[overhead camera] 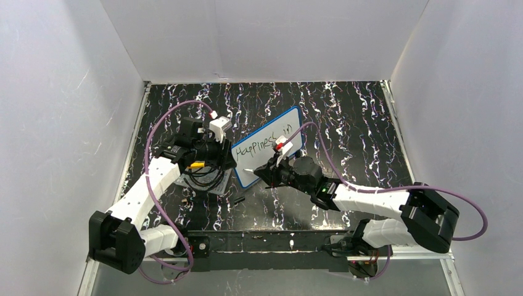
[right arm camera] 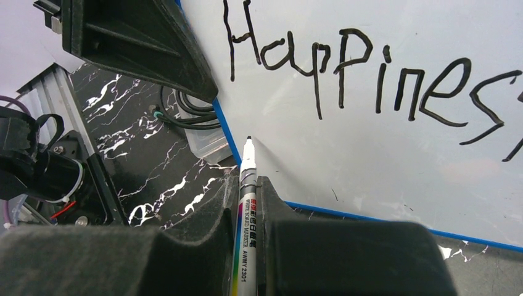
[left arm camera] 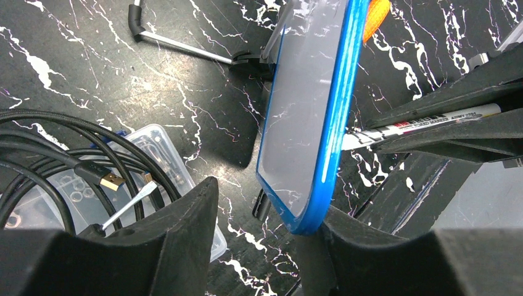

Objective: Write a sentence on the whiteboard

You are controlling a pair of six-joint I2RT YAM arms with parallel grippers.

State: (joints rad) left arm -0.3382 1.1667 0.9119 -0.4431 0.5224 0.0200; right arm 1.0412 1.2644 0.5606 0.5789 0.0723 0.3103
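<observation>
Black, white-veined marbled surface (overhead camera: 358, 123) carries the rounded, blue-rimmed whiteboard (overhead camera: 271, 148) near its middle, the sentence (overhead camera: 266, 140) reading "Happiness in". From the left wrist, the left tool (left arm camera: 269, 197) stands apart around the whiteboard's glossy lower corner, one finger touching the rim. From the right wrist, the right tool (right arm camera: 247, 184) is clamped on a slim marker (right arm camera: 248, 154), its tip close to the whiteboard's left edge.

Sentence (right arm camera: 381, 86): cut by the right edge of the right wrist view after "Happines"; top of the H cropped.
Marker (right arm camera: 243, 234): barrel runs off the bottom edge.
Whiteboard (left arm camera: 302, 117): seen nearly edge-on from the left wrist, top cropped, writing unreadable.
Orange item (left arm camera: 376, 15): mostly behind the board, unidentifiable.
Tray (left arm camera: 166, 160): contents include small rings, other small parts unclear.
Small dark piece (overhead camera: 239, 200): on the table near the board's near corner, unidentifiable.
</observation>
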